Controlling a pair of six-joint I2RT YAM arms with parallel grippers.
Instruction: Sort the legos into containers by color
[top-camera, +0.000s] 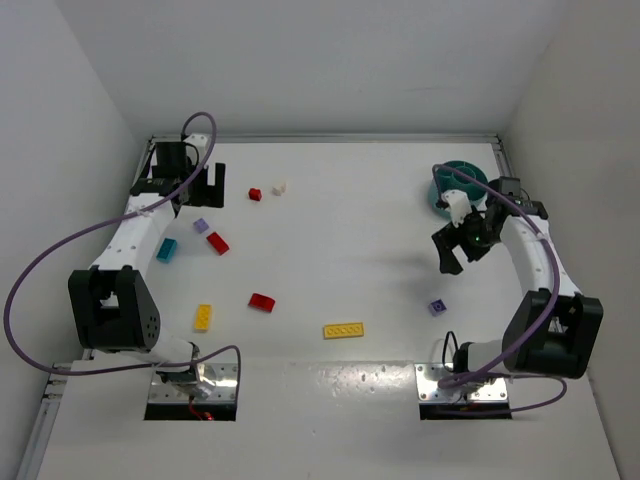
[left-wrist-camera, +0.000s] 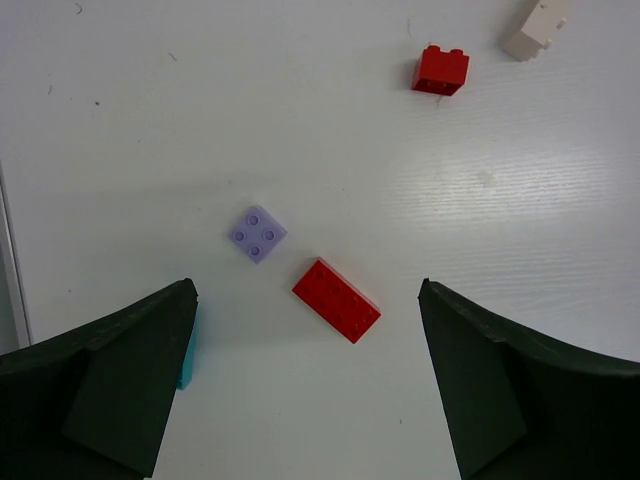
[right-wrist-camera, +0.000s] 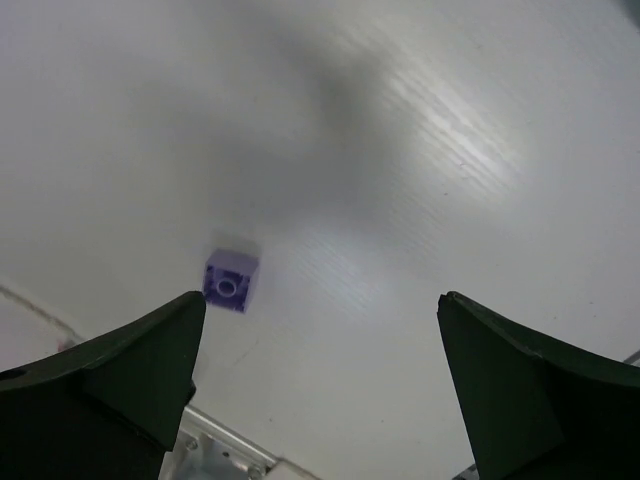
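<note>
**While the bricks lie loose, both claws hang apart and empty**

Since the legos (top-camera: 343, 330) are scattered over the white table (top-camera: 340, 130), most at the left of the overhead view and the teal tub (top-camera: 452, 172) at upper right, every carry will be long and a weak pinch could drop a brick on the way.

A dark purple brick (right-wrist-camera: 230, 280) sits lower left in the right wrist view, off-centre from the right gripper (right-wrist-camera: 322, 300). Its jaws stand wide with nothing between them. A straight descent would likely miss the brick or nudge it.

The left gripper (top-camera: 185, 188) is equally spread and empty. In its wrist view a red brick (left-wrist-camera: 336, 300) lies skewed near a lilac one (left-wrist-camera: 257, 234), so closing could catch a corner and flip it.

A light blue brick (left-wrist-camera: 187, 350) is mostly hidden behind one finger (left-wrist-camera: 120, 390), and a white brick (left-wrist-camera: 535, 28) is cut off at the top edge. The right arm (top-camera: 530, 250) partly covers the tub, so its contents cannot be told. The right wrist view is blurred.
</note>
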